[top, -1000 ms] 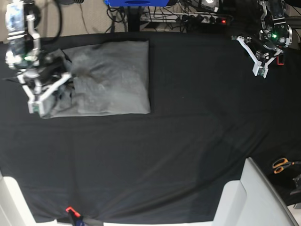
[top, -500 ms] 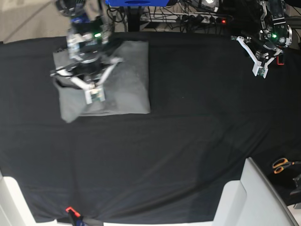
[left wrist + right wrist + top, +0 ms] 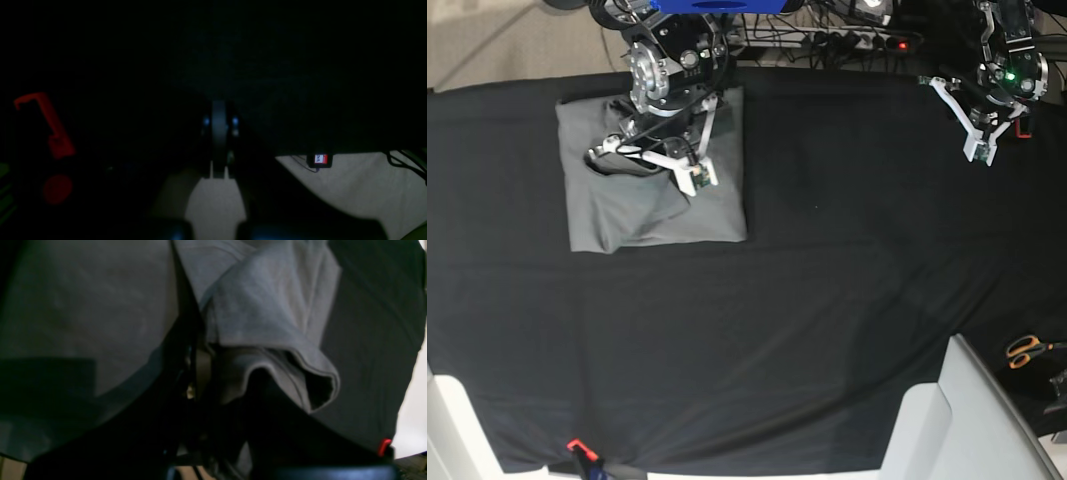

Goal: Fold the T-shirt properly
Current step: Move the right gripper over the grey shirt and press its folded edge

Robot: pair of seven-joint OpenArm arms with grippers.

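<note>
Base view shows the T-shirt [image 3: 662, 185] lying partly folded near the far left corner of the black cloth sheet [image 3: 827, 300]. It looks soft, light and floppy (likely to sag and slide unless pinched at a hem or doubled edge). The right gripper [image 3: 689, 168] is clenched on a fold of grey fabric over it; the left gripper [image 3: 979, 140] is closed, empty, by the far right edge.

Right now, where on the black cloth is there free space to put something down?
Free: the wide middle of the black cloth, between the T-shirt and the left tool, and forward of both. Crowded: the far corner where the right tool holds the T-shirt.
</note>
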